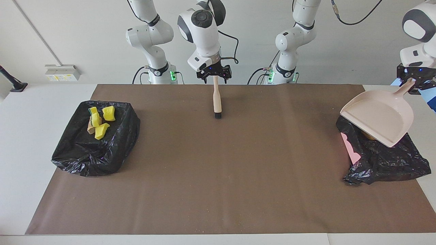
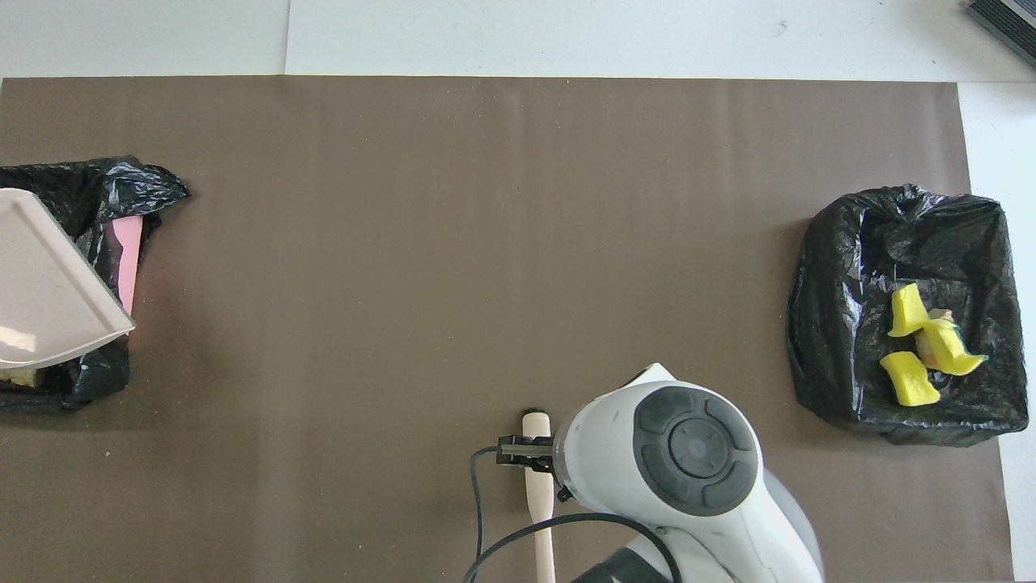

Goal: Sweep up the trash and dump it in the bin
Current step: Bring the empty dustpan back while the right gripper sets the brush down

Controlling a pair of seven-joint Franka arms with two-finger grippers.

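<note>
Three yellow sponge pieces of trash (image 1: 100,122) (image 2: 923,348) lie in the black-bagged bin (image 1: 95,149) (image 2: 842,324) at the right arm's end. A second black-bagged bin (image 1: 385,160) (image 2: 97,186) stands at the left arm's end. Over it hangs the pale pink dustpan (image 1: 378,117) (image 2: 48,283), bare inside, with my left gripper (image 1: 413,81) shut on its handle. Only a sliver of the bread-like trash (image 1: 369,136) (image 2: 24,375) shows under the pan. My right gripper (image 1: 215,73) (image 2: 528,451) is open well above the handle of the brush (image 1: 217,98) (image 2: 538,486), which lies on the mat.
A brown mat (image 1: 218,177) (image 2: 486,243) covers most of the white table. A pink wall of the bin (image 1: 351,148) (image 2: 127,259) shows where the bag has slipped. Small crumbs dot the mat.
</note>
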